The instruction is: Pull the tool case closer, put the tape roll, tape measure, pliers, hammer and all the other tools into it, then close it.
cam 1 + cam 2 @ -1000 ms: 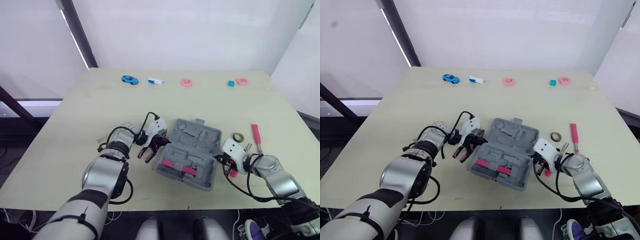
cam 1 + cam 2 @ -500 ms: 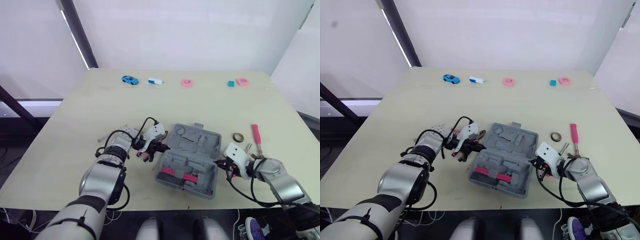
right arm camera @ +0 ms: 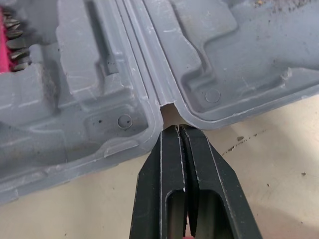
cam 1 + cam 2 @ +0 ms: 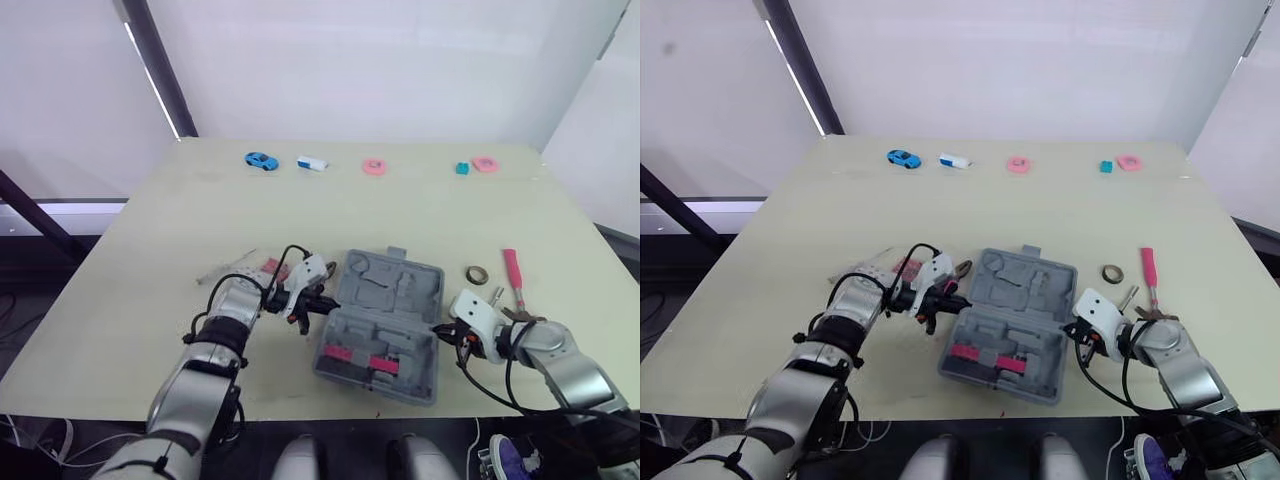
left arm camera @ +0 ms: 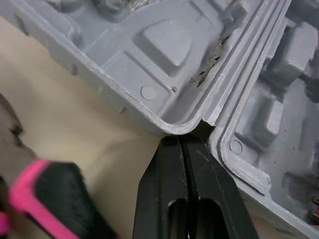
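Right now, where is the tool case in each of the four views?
Left eye view: tool case lies open, low in the middle.
Right eye view: tool case, same place.
Left wrist view: just beyond the left hand.
Right wrist view: just beyond the right hand.
Shared landmark: the hinge seam between its halves.

Robotics test room — a lab setting. A pale table (image 4: 150,230) stands before plain white wall panels (image 4: 380,60) — small toys (image 4: 374,166), a blue car (image 4: 260,160) among them, line its far edge.

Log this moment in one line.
tool case: open | left gripper: shut, at hinge notch | right gripper: shut, at opposite hinge notch | tape roll: outside case
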